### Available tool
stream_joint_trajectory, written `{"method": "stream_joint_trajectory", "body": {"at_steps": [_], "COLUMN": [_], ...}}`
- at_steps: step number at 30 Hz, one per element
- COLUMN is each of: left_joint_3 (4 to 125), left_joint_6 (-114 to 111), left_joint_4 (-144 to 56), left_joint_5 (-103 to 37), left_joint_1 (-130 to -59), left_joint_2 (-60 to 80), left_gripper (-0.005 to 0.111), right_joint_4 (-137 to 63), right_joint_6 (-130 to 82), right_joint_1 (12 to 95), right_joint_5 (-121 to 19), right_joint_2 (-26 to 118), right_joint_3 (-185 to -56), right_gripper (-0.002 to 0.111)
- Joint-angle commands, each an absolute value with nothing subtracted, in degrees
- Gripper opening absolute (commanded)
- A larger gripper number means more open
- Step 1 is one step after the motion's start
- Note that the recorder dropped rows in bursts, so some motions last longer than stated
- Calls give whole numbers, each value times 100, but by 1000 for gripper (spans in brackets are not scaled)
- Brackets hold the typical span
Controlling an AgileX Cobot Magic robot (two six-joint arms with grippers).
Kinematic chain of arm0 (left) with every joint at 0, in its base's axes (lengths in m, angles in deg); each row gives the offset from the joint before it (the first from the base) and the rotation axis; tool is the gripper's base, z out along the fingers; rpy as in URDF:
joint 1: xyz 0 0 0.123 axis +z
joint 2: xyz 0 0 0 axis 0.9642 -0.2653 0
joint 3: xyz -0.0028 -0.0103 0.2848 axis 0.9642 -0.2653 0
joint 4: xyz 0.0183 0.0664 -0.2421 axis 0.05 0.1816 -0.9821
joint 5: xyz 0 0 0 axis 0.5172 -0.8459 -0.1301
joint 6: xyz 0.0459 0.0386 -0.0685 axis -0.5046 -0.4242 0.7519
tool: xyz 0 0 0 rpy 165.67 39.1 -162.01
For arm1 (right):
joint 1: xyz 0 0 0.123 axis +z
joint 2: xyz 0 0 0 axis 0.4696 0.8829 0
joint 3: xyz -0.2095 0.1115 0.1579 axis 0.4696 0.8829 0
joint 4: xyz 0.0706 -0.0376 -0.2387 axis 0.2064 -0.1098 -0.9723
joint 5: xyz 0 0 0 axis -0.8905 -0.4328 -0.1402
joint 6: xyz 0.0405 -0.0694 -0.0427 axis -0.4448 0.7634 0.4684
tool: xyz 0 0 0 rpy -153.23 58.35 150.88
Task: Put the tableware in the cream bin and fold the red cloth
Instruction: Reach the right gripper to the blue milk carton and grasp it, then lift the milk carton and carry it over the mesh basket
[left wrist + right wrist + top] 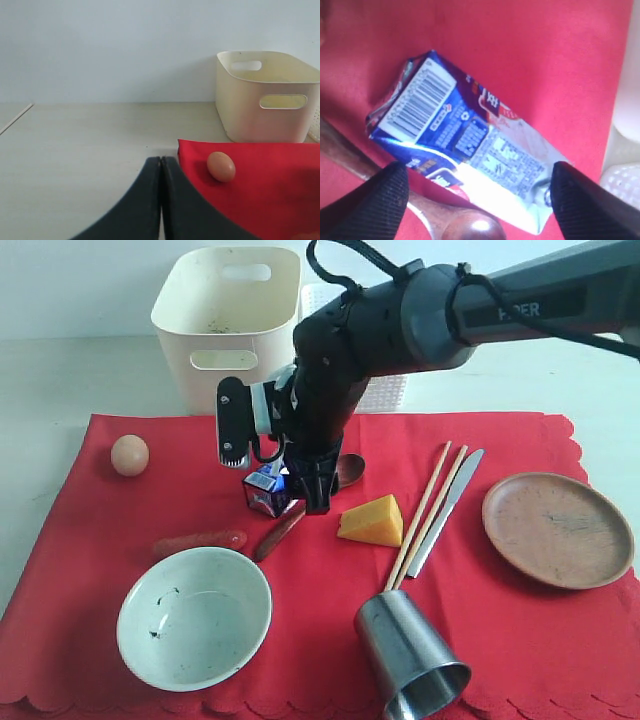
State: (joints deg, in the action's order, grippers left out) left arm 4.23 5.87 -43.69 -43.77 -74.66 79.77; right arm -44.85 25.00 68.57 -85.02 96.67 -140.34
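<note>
Cloth: bright red, plain, scalloped edge. Bin, far: cream, plain inside. Basket beside it: white, perforated. Egg, left: tan. Sausage: reddish-orange. Bowl, near left: pale green w/ dark flecks. Milk carton, centre: blue & white, black barcode, small print. Spoon: dark brown wood. Cheese wedge: yellow-orange. Chopsticks: light wood. Knife: silver. Plate, right: brown, faint wood grain. Cup, near: shiny steel grey. Right gripper & left gripper: black. Table: off-white.
</note>
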Motion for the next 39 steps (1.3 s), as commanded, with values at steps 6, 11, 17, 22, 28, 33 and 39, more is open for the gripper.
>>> {"method": "stream_joint_trajectory", "body": {"at_steps": [6,11,17,22,28,33,39], "left_joint_3": [407,407,407,407,407,407,407], "left_joint_6": [624,624,624,624,624,624,624], "left_joint_4": [-4369,-4369,-4369,-4369,-4369,-4369,-4369], "left_joint_5": [-4353,-4353,-4353,-4353,-4353,-4353,-4353], "left_joint_1": [-7446,-7446,-7446,-7446,-7446,-7446,-7446], "left_joint_2": [8007,8007,8007,8007,8007,8007,8007], "left_gripper": [2,2,2,2,2,2,2], "right_joint_4": [-5102,-5078,-5094,-5141,-5907,-6134,-6134], "right_joint_6": [2432,2513,2513,2525,2483,2517,2515], "right_joint_1": [6999,7037,7037,7037,7120,7220,7243], "right_joint_5": [-8163,-7829,-7765,-7639,-7546,-7384,-6886], "right_joint_2": [9906,10028,10053,10195,10174,10124,10214], "right_joint_3": [-14068,-14068,-14068,-14068,-14068,-14068,-14068], "right_gripper": [75,75,75,75,75,75,74]}}
